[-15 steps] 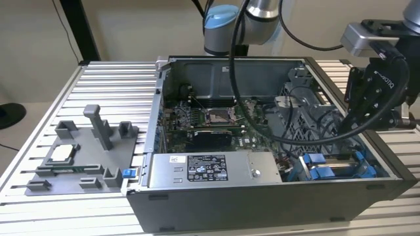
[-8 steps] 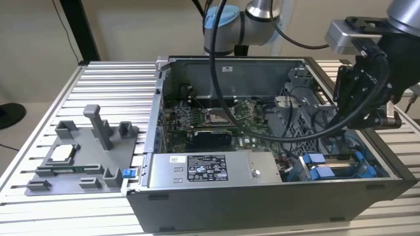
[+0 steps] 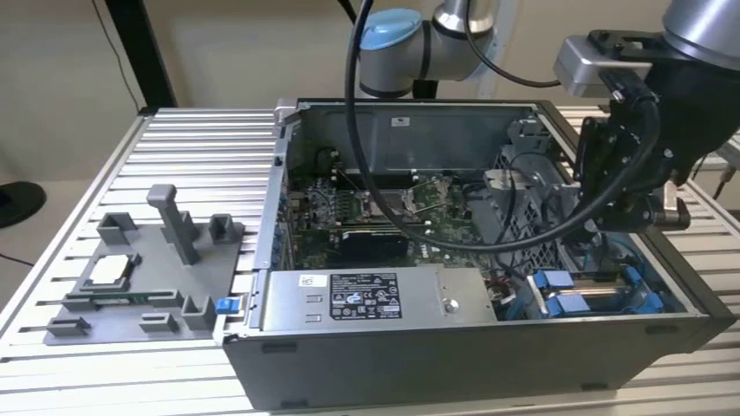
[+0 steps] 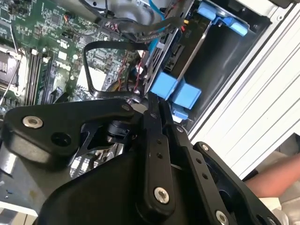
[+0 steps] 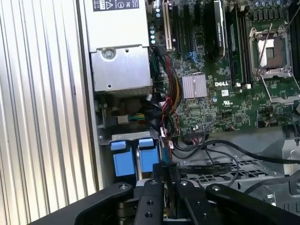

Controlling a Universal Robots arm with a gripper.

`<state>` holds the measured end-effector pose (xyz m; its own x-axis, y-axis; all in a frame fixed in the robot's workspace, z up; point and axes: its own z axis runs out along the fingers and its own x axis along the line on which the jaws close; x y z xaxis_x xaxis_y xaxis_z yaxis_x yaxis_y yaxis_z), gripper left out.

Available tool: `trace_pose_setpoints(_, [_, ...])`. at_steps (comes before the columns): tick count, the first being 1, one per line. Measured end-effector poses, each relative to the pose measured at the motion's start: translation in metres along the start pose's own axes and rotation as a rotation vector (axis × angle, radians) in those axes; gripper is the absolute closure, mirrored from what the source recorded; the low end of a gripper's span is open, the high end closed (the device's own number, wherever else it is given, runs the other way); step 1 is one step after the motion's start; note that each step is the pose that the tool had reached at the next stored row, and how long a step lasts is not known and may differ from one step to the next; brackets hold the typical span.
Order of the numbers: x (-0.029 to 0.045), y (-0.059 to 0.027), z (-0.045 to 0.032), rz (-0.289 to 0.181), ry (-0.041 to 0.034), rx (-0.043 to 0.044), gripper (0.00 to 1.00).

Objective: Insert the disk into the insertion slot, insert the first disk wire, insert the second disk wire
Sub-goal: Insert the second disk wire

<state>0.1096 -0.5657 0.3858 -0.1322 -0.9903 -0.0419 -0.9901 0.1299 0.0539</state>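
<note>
The disk (image 4: 179,51) lies in the insertion slot (image 3: 650,300) at the case's front corner on the exterior view's right, its socket end facing the motherboard. Its blue frame tabs (image 4: 176,92) sit just past my fingertips and also appear in the first wrist view (image 5: 133,158). My gripper (image 3: 606,232) reaches down into the case above the slot. In both wrist views the black fingers (image 4: 154,122) stand pressed together, shut on the end of a flat black wire (image 4: 91,70) that loops away over the board. The same wire (image 5: 204,167) runs out sideways from my gripper (image 5: 166,169).
A grey labelled power-supply box (image 3: 370,299) fills the case's front, with the motherboard (image 3: 370,208) behind it. A bundle of coloured wires (image 5: 164,93) hangs beside the slot. A grey fixture (image 3: 151,269) sits on the slatted table at the exterior view's left. Part of a person's arm (image 4: 281,180) lies beyond the case.
</note>
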Motion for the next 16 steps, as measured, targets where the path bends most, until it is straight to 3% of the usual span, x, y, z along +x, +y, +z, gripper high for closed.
trace_pose_setpoints(6, [0.0204, -0.0024, -0.0007, -0.001, -0.0164, 0.0032, 1.0])
trace_pose_setpoints(8, [0.0252, -0.0032, -0.0003, -0.002, -0.0256, 0.0076, 1.0])
trace_pose_setpoints(10, [0.0255, -0.0032, 0.0, -0.004, -0.0365, 0.0191, 1.0])
trace_pose_setpoints(13, [0.0255, -0.0033, 0.0002, -0.009, -0.0626, 0.0348, 1.0])
trace_pose_setpoints(16, [0.0254, -0.0043, 0.0023, -0.01, -0.0708, 0.0411, 1.0])
